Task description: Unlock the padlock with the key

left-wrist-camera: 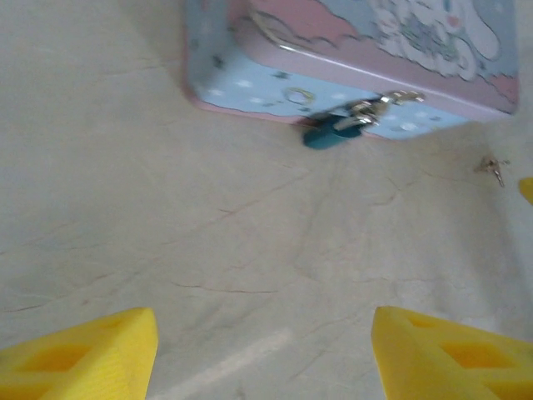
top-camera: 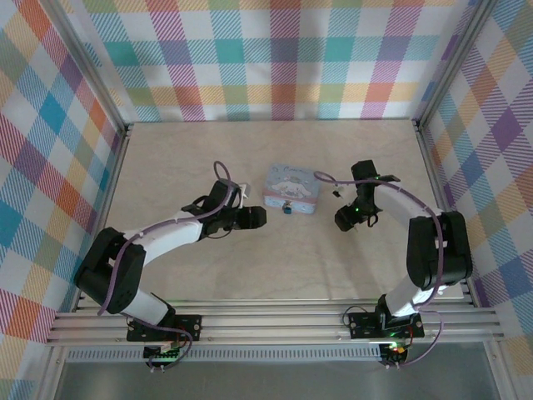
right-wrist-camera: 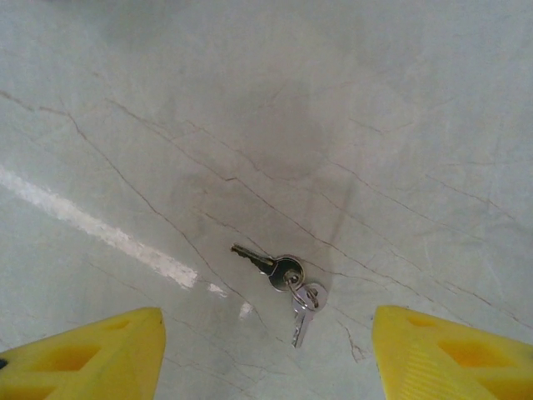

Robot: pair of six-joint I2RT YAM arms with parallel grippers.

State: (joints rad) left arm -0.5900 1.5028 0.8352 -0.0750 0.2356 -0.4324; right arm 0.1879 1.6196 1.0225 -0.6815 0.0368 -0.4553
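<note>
2 grippers were wide open, holding nothing. The left gripper faced the teal padlock on the tin box, well ahead. The keys lay on the table just ahead of the right gripper.

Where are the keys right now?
The keys lie on the table right of the tin, in the right wrist view under the open right gripper.

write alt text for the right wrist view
Two small keys on a ring lie flat on a pale, veined table, untouched. The right end effector hovers over them, its yellow fingers open at the lower corners.
</note>
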